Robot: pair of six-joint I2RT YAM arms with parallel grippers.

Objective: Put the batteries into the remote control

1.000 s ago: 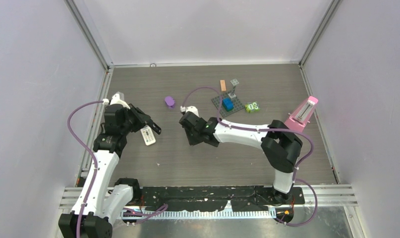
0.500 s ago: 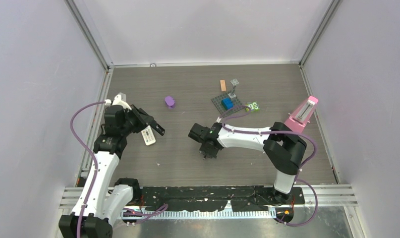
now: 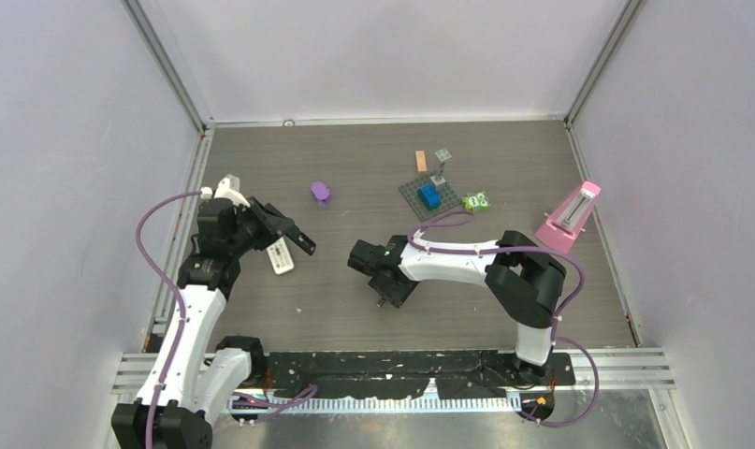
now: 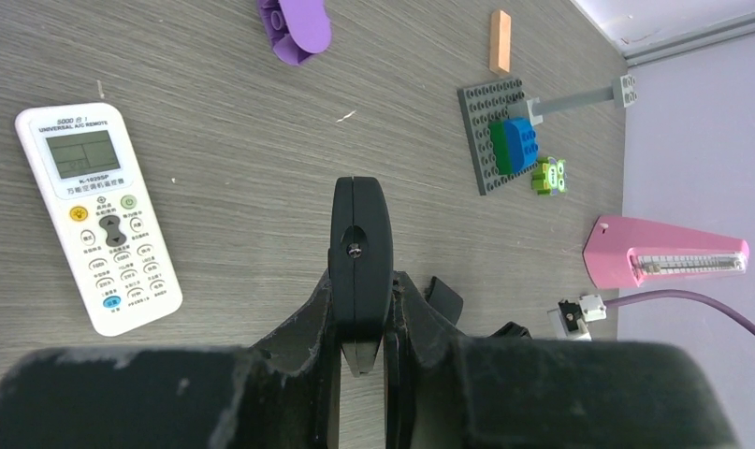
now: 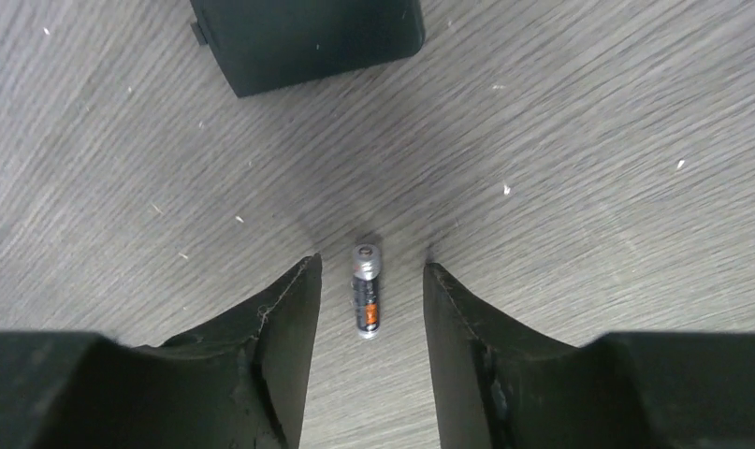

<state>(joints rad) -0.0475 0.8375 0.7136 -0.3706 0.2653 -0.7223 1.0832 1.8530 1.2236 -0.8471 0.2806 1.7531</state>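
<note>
My right gripper (image 5: 369, 267) is open and points down at the table, its fingers on either side of a small battery (image 5: 367, 292), dark with an orange patch and a silvery end. The fingers are not touching it. A flat black cover-like piece (image 5: 308, 37) lies just beyond. In the top view the right gripper (image 3: 390, 292) is at mid-table. My left gripper (image 4: 359, 281) is shut on a slim black remote (image 4: 359, 234) held on edge above the table; it shows in the top view (image 3: 300, 243). A white remote (image 4: 97, 215) lies face up beside it. Other batteries are out of view.
A purple piece (image 3: 320, 192) lies behind the left gripper. A grey baseplate (image 3: 413, 196) with a blue brick, a green piece (image 3: 476, 201) and an orange strip (image 3: 421, 161) sit at the back. A pink metronome (image 3: 570, 217) stands at the right.
My right gripper has swung toward the near edge and turned down over the battery. My left gripper has shifted slightly right with the black remote still in it.
</note>
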